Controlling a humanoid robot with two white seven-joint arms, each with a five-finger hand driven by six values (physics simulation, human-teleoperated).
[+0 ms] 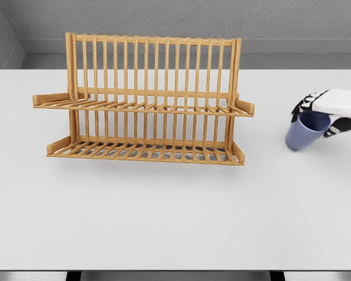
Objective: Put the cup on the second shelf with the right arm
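White table: one rack, one seemingly hand-gripped cup.

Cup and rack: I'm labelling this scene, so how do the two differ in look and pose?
The cup is blue and solid-walled; the rack is light wood built of open slats. The cup is tilted in the right hand, to the rack's right, while the rack stands upright and untouched. The cup is far smaller. Both are over the white table.

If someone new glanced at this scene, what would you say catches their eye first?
Probably the two-tier wooden dish rack, standing mid-table with both shelves bare. Next, at the right edge, the right hand grips a blue cup by its rim, tilted, well clear of the rack on the white table.
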